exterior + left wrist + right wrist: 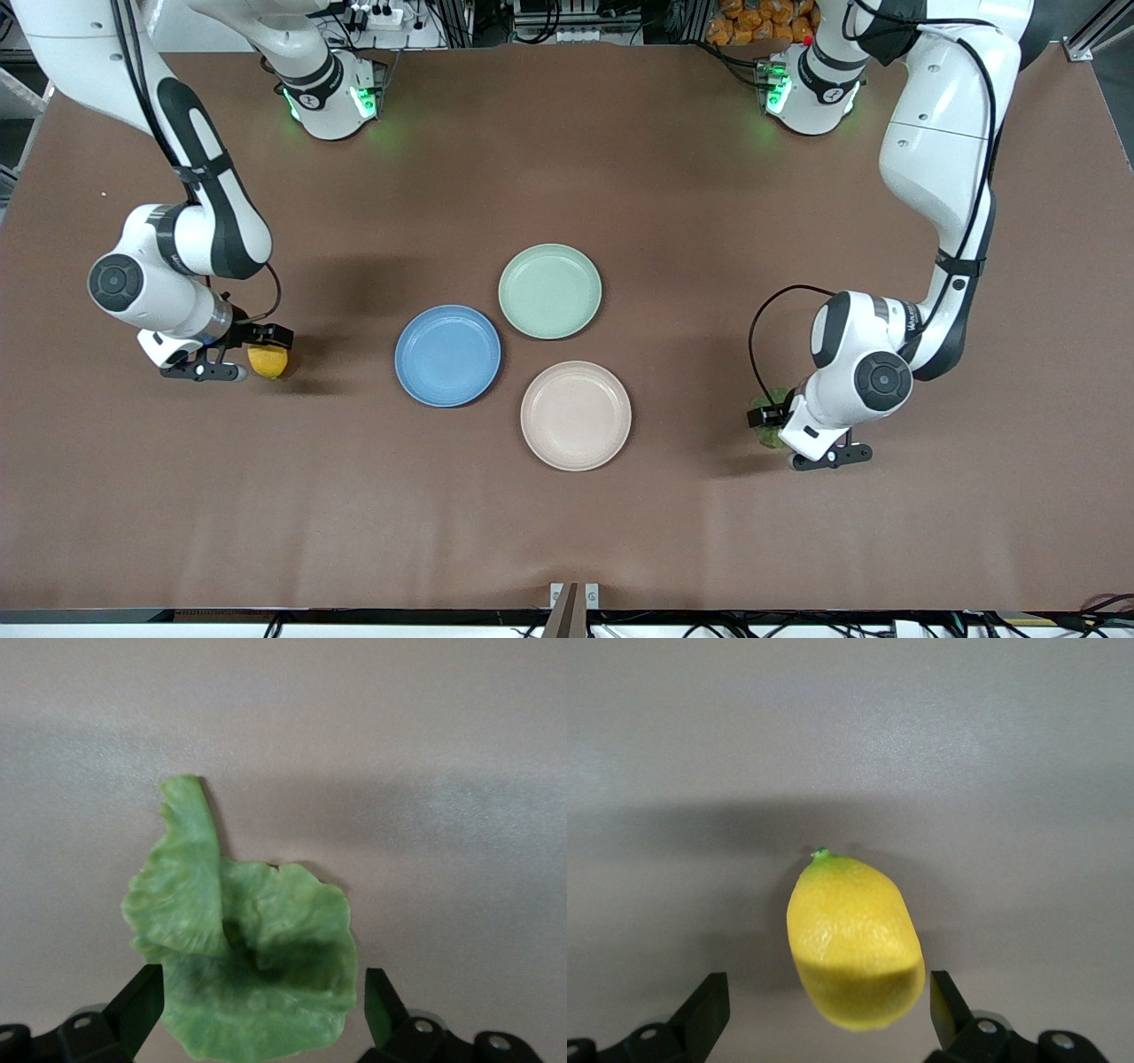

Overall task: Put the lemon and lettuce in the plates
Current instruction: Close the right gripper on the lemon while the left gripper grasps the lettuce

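The yellow lemon (269, 361) (850, 943) lies on the brown table toward the right arm's end. My right gripper (259, 353) (830, 1003) is still above it, open, with a gap between the fruit and each finger. The crinkled green lettuce (773, 435) (252, 970) lies on the table toward the left arm's end. My left gripper (765, 416) (263, 999) is low over it, open, its fingers (142, 999) flanking the leaf's edges. The blue plate (447, 355) and the cream-white plate (576, 415) sit bare in the middle of the table.
A pale green plate (549, 291) sits next to the two others, farther from the front camera. Both arms' bases stand at the table's edge farthest from that camera.
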Controlling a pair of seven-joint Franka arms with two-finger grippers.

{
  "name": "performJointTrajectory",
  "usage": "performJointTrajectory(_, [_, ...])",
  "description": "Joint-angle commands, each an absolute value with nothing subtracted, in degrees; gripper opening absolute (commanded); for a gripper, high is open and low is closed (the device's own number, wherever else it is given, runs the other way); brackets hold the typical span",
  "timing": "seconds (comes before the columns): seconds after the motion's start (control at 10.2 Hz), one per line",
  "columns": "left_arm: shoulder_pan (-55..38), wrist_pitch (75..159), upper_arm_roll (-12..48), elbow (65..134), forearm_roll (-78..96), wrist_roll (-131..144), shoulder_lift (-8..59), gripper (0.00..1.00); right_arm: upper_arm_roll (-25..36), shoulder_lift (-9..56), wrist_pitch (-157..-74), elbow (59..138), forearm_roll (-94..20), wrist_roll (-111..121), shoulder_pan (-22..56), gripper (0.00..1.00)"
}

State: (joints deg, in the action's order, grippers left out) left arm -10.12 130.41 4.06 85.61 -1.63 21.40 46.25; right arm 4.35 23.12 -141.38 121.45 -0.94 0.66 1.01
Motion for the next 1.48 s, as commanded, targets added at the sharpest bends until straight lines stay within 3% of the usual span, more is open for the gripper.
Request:
performJointTrajectory(0.0, [-10.5,131.3,3.7,84.6,-2.9,22.9,47.6,1.00,4.0,25.3,-144.4,121.7,-0.1,0.7,0.5,1.00])
performJointTrajectory(0.2, [-10.3,132.1,3.6,84.6,-2.9,23.0,47.9,1.00,4.0,26.6,-145.8,121.6,-0.1,0.7,0.6,1.00])
performJointTrajectory(0.3, [-10.4,133.3,3.7,84.6,-2.7,24.1,48.2,0.77,4.0,27.1,-146.4,121.6,-0.1,0.7,0.6,1.00])
performJointTrajectory(0.39, [-10.4,133.3,3.7,84.7,-2.7,26.3,48.3,0.29,4.0,27.2,-146.4,121.6,0.0,0.8,0.6,1.00])
performJointTrajectory(0.49, [-10.4,133.3,3.7,84.7,-2.8,27.2,48.4,0.00,4.0,27.2,-146.3,121.6,0.1,0.8,0.6,0.87])
performJointTrajectory(0.59, [-10.4,133.3,3.7,84.7,-2.8,27.2,48.4,0.00,4.0,27.5,-146.4,121.6,0.1,0.8,0.6,0.70])
performJointTrajectory(0.98, [-10.2,133.3,3.6,84.7,-2.9,27.1,47.0,0.00,4.5,27.6,-145.5,120.9,-0.1,1.7,0.6,0.20])
performJointTrajectory(1.38, [-10.6,133.2,4.1,84.7,-2.9,31.4,43.5,0.00,4.4,24.4,-138.5,117.9,-1.0,1.2,0.7,0.14])
